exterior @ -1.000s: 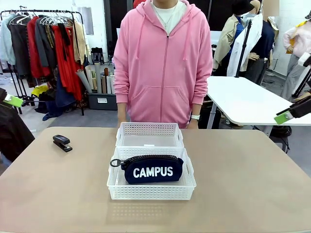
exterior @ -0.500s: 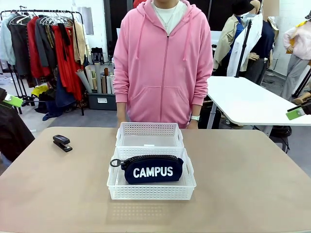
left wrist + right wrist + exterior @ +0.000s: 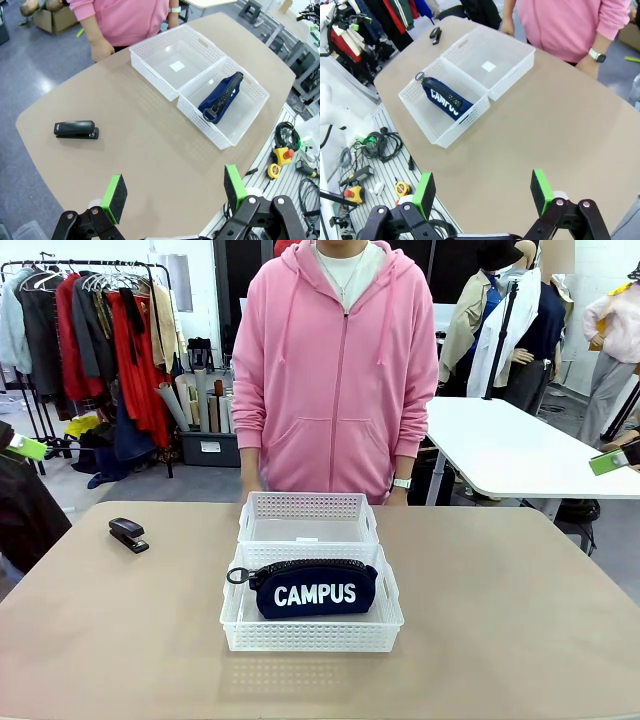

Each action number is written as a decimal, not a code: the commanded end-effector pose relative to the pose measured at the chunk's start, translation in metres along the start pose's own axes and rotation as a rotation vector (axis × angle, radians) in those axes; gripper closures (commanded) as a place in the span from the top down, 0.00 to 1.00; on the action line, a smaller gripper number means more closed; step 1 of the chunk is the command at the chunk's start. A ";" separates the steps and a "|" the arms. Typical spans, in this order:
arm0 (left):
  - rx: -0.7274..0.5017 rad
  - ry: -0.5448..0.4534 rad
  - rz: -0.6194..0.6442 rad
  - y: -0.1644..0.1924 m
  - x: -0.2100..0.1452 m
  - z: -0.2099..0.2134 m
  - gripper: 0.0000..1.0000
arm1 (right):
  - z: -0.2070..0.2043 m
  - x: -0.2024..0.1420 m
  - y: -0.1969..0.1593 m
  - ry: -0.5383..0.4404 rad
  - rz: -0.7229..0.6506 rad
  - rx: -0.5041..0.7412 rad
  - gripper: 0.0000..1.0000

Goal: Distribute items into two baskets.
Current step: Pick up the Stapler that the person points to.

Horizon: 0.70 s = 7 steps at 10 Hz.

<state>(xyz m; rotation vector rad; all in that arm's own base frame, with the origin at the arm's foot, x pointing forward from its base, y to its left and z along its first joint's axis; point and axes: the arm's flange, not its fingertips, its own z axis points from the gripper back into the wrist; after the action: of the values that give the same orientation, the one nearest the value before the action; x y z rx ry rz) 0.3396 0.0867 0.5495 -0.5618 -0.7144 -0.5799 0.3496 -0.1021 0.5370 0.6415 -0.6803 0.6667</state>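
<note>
The navy "CAMPUS" pouch (image 3: 314,588) lies in the near white basket (image 3: 311,640), ring pull to the left. Touching it behind stands the far basket (image 3: 308,504), holding nothing but a small white label. The black stapler (image 3: 128,534) rests on the table at the far left. My left gripper (image 3: 174,190) hovers open and high above the table's left side, with the stapler (image 3: 76,129), the pouch (image 3: 222,95) and both baskets (image 3: 200,112) below it. My right gripper (image 3: 482,191) is open too, high over the right side, apart from the pouch (image 3: 446,97) and baskets (image 3: 455,132).
A person in a pink hoodie (image 3: 335,360) stands at the far edge with hands (image 3: 102,50) low behind the far basket. Bare tan tabletop (image 3: 500,620) surrounds the baskets. Cables and tools (image 3: 282,155) lie beyond the near table edge. Clothes racks and another table stand behind.
In the front view my right gripper's green pad has drawn back to the right and slightly up, nearly off the picture's edge. Pouch, baskets, stapler and person have not moved.
</note>
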 end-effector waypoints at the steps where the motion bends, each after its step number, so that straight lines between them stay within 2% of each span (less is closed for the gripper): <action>1: -0.013 -0.015 -0.016 0.001 0.000 0.000 1.00 | 0.004 0.006 0.000 -0.021 -0.031 0.025 1.00; 5: -0.013 -0.015 -0.016 0.001 0.000 0.000 1.00 | 0.002 0.011 0.001 0.014 -0.051 0.010 1.00; 7: -0.013 -0.015 -0.016 0.001 0.000 0.000 1.00 | 0.001 0.000 0.000 0.000 -0.031 0.021 1.00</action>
<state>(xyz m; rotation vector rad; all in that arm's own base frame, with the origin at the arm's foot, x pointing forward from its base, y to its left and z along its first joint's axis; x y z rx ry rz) 0.3396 0.0868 0.5495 -0.5618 -0.7146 -0.5801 0.3506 -0.1031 0.5381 0.6590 -0.6563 0.6426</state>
